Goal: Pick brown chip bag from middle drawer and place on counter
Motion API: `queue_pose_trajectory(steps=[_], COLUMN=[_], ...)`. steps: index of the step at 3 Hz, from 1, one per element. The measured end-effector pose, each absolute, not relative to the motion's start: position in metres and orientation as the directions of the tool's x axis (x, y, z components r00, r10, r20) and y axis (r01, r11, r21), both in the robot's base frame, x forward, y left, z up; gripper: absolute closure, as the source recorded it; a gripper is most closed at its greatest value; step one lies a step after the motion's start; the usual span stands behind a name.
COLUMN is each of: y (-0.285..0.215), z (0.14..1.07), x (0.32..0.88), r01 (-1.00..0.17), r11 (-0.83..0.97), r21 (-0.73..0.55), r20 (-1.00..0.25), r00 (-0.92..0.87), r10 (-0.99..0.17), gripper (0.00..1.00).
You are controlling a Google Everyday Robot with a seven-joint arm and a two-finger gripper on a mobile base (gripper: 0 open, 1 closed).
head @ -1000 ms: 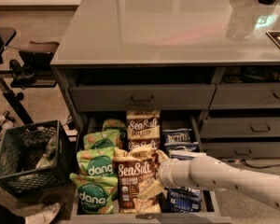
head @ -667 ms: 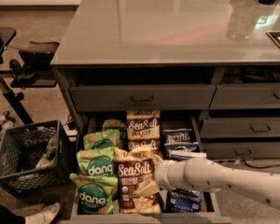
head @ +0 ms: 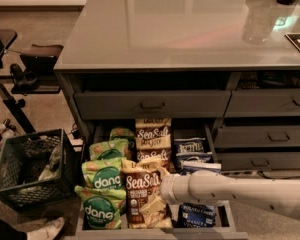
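Note:
The middle drawer (head: 226, 215) is pulled open under the counter (head: 180, 29). It holds three brown "Sea Salt" chip bags: two at the back (head: 152, 134) and one at the front (head: 140, 191). My white arm comes in from the right. The gripper (head: 157, 200) sits low over the right part of the front brown bag, touching or just above it. The counter's near part is bare and glossy.
Green "dang" bags (head: 105, 194) fill the drawer's left column and blue Kettle bags (head: 189, 146) its right. A dark crate (head: 30, 166) stands on the floor at left. Closed drawers (head: 270, 136) are at right. A dark stand (head: 25, 74) is at far left. A clear container (head: 260, 19) stands on the counter.
My arm has moved a little to the left and down over the front brown bag. The bags have hardly shifted.

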State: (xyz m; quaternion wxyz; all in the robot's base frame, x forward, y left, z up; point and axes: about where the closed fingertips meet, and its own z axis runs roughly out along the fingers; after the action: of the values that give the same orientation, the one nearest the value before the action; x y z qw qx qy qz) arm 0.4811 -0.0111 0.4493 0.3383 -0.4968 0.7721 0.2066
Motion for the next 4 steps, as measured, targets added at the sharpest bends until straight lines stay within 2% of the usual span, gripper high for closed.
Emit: queue_pose_trajectory(steps=[1, 2, 3, 4], y=[-0.007, -0.003, 0.0, 0.001], z=[0.436, 0.42, 0.4, 0.4], x=[0.481, 0.478, 0.475, 0.474], r01=[-0.902, -0.896, -0.882, -0.878], r11=[0.431, 0.444, 0.469, 0.476], r21=[-0.004, 0.018, 0.042, 0.047], r20=[-0.716, -0.702, -0.684, -0.68], r00=[-0.299, -0.327, -0.367, -0.377], r10=[-0.631, -0.632, -0.631, -0.629], gripper=[0.0, 0.0, 0.13, 0.33])
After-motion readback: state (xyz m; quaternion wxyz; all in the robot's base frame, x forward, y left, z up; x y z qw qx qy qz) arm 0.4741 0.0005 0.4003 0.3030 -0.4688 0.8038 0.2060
